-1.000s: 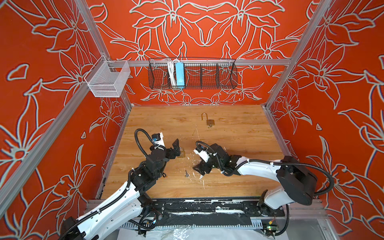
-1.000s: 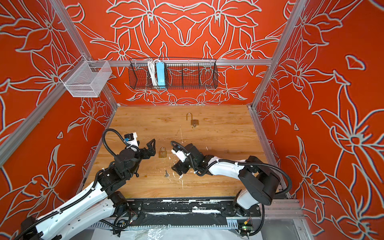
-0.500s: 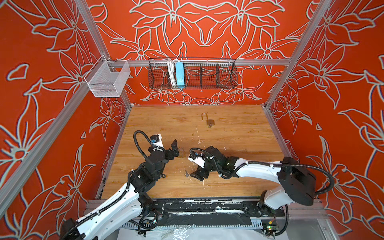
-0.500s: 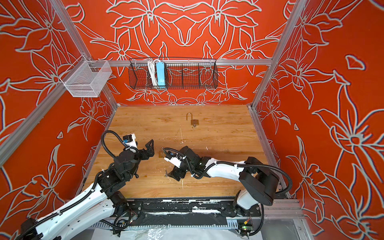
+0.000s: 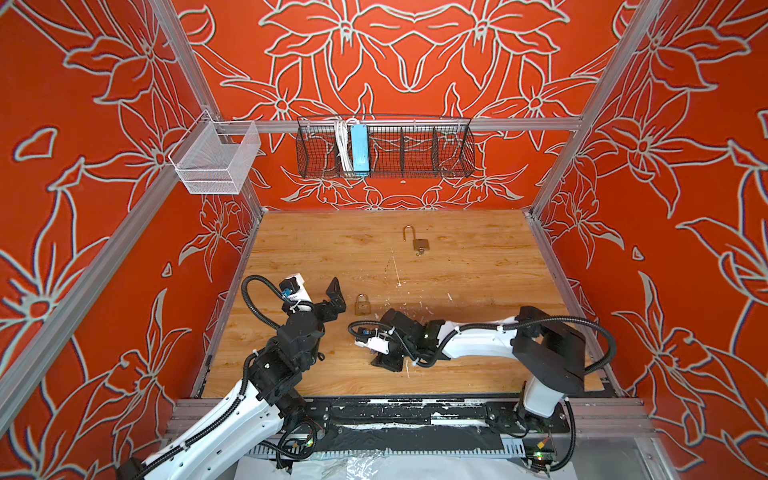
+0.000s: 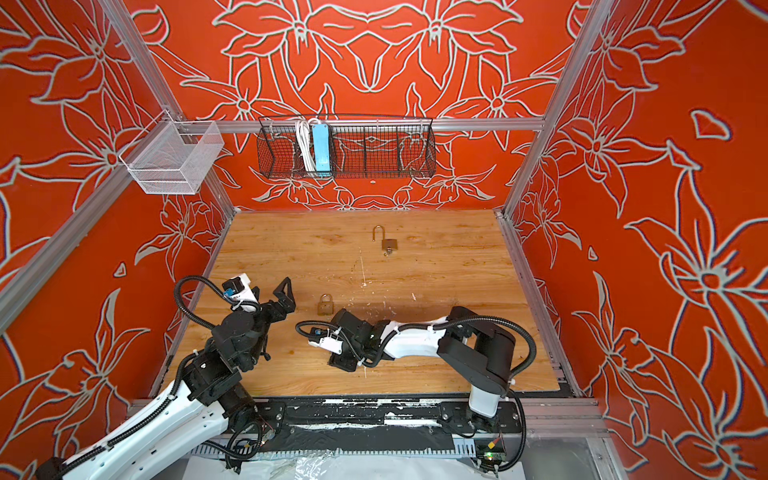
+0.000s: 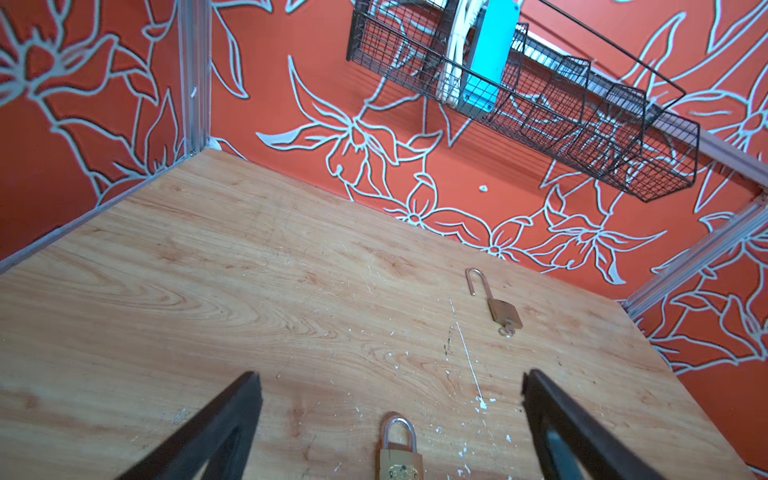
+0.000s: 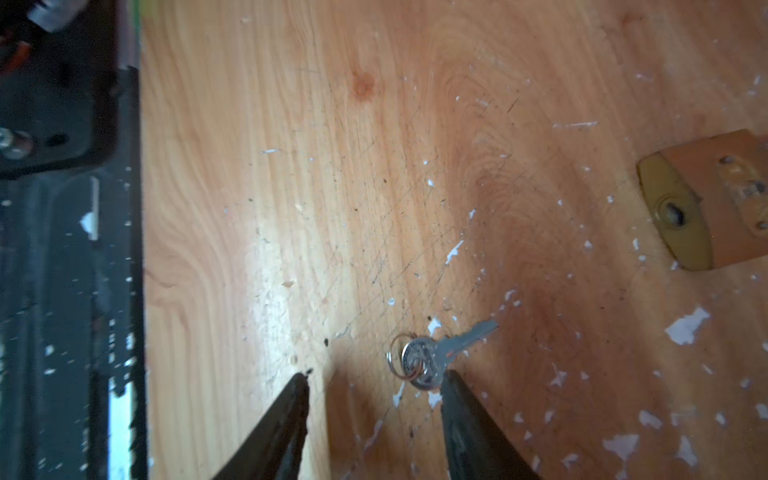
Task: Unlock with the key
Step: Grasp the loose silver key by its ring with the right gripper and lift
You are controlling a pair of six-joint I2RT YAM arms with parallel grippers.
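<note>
A closed brass padlock (image 5: 362, 304) (image 6: 326, 304) lies on the wooden table, its shackle pointing to the back wall. My left gripper (image 5: 320, 297) (image 7: 390, 395) hovers open just left of it, and the padlock (image 7: 400, 453) shows between the spread fingers. The small silver key (image 8: 440, 353) with its ring lies flat on the wood. My right gripper (image 8: 374, 378) is low over it, jaws apart; one fingertip (image 8: 451, 382) is near the key's head. The padlock's keyhole end (image 8: 681, 216) shows nearby. In both top views the right wrist hides the key.
A second padlock (image 5: 419, 243) with its shackle open and a key in it lies near the back. A black wire basket (image 5: 415, 153) and a white mesh basket (image 5: 216, 166) hang on the walls. A black rail (image 5: 415, 411) borders the table's front edge.
My right arm has swung left and down over the key, covering it in the top views, and its jaws have narrowed. The left gripper has shifted slightly left and stays open.
</note>
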